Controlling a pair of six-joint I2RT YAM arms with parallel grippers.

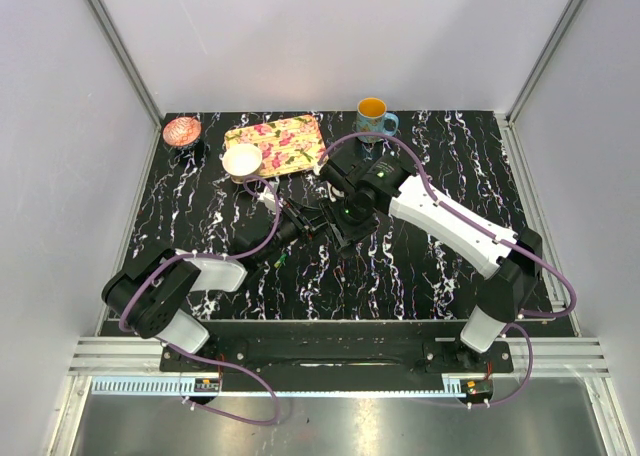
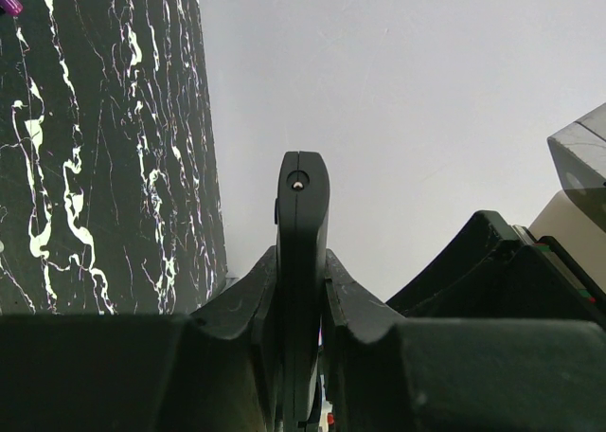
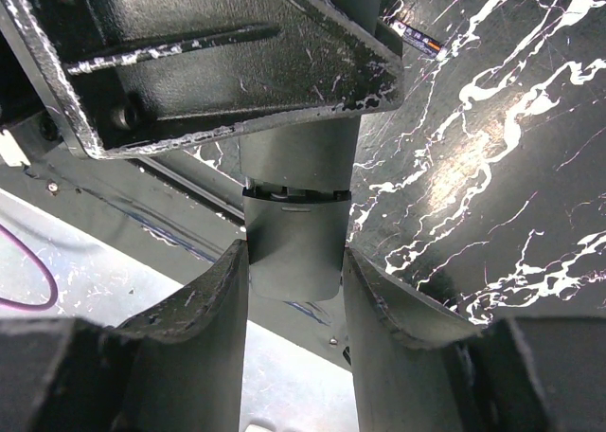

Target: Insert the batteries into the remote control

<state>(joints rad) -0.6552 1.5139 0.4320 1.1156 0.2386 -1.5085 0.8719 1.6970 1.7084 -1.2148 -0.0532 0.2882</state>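
now | remote control pinched between left fingers | also between right fingers

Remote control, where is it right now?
The remote control is mid-table in the top view, just in front of the flowered tray, gripped by the left tool and right tool.

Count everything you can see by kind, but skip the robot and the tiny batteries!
Bowls: 2 (pink bowl, white bowl)
Tray: 1
Mug: 1
Remote control: 1
Total: 5
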